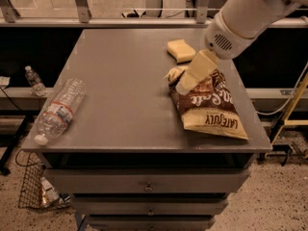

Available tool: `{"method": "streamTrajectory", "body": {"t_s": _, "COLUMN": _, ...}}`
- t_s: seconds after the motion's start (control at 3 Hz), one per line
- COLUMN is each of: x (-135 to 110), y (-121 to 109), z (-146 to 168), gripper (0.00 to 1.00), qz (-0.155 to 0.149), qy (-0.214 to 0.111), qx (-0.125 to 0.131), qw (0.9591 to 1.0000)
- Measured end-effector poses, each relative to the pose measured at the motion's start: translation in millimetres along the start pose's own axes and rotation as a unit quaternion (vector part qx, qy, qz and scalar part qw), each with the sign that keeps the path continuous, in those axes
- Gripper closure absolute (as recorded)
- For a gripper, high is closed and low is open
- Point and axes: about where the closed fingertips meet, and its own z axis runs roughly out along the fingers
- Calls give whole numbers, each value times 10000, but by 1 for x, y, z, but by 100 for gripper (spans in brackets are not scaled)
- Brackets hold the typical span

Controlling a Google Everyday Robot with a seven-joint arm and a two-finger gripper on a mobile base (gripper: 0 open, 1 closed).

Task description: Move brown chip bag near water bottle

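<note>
The brown chip bag (210,106) lies flat on the right side of the grey table (125,81), its cream bottom end toward the front edge. My gripper (184,86) comes down from the white arm (245,13) at the upper right. It sits at the bag's far left end, over the crinkled top corner. The water bottle (57,112) lies on its side at the table's left front edge, cap toward the front, far from the bag.
A yellow sponge (180,50) lies just behind the bag. A small clear bottle (34,80) stands on a ledge left of the table. Drawers are below the tabletop, a wire basket (33,189) on the floor at the lower left, a rail behind.
</note>
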Motion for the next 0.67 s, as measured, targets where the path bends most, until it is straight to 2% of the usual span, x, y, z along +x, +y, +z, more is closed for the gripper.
{"method": "streamTrajectory", "body": {"t_s": 0.33, "x": -8, "y": -14, "z": 23, "gripper": 0, "qz": 292, "qy": 285, "qx": 280, "qw": 9988}}
{"method": "streamTrajectory", "body": {"t_s": 0.67, "x": -5, "y": -33, "z": 43, "gripper": 0, "qz": 616, "qy": 578, "qx": 537, "qw": 9950}}
